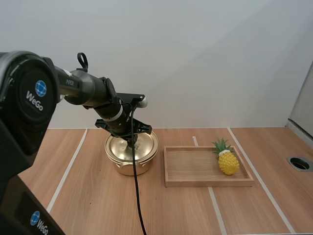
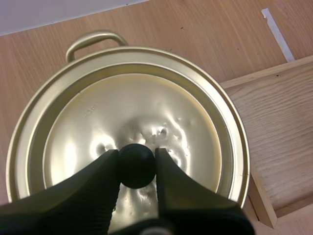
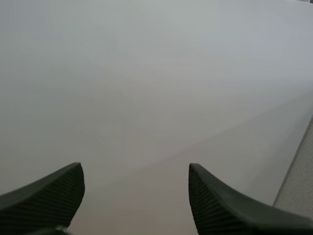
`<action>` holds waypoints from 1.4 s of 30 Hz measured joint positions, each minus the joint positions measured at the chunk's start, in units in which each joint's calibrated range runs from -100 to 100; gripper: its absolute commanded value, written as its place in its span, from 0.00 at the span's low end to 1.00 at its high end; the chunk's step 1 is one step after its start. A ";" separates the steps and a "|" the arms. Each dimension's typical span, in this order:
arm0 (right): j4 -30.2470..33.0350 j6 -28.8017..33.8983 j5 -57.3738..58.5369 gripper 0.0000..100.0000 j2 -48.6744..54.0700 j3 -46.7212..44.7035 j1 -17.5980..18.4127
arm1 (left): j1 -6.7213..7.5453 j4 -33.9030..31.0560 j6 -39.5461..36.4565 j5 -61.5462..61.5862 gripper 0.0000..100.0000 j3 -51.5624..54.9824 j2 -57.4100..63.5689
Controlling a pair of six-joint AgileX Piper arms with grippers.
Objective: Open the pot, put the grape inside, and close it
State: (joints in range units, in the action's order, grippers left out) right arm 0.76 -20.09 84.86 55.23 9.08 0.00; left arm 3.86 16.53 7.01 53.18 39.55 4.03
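A gold pot (image 1: 130, 165) stands on the table with its gold lid (image 1: 145, 145) on. My left gripper (image 1: 132, 140) reaches down onto the lid from the left. In the left wrist view the lid (image 2: 122, 107) lies seated in the pot's rim, and my left gripper (image 2: 138, 155) has its two fingers pressed against both sides of the black knob (image 2: 138, 169). A pot handle (image 2: 95, 39) sticks out on the far side. My right gripper (image 3: 135, 167) is open with nothing between its fingers, facing a plain grey wall.
A wooden tray (image 1: 195, 182) lies just right of the pot, its corner (image 2: 279, 127) close beside the pot's rim. A yellow toy pineapple (image 1: 228, 161) rests in the tray's right end. A round hole (image 1: 299, 163) sits at the table's far right.
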 measured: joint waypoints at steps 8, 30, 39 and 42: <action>0.00 0.00 0.03 1.00 0.00 0.00 0.00 | 0.00 -0.24 -1.16 -3.02 1.00 0.33 -0.67; 0.00 0.00 0.62 1.00 0.00 0.00 0.00 | 0.00 -0.24 -0.72 -1.11 1.00 -2.14 -0.11; 0.00 0.00 0.62 1.00 0.00 0.00 0.00 | 0.00 -0.46 -0.72 -1.46 1.00 -2.41 1.03; 0.00 0.00 0.62 1.00 0.00 0.00 0.00 | 0.00 -0.44 -0.72 -2.05 1.00 -3.70 2.70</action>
State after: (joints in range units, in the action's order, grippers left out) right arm 0.76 -20.09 85.48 55.23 9.08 0.00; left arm 3.86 16.09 6.29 51.13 35.84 6.74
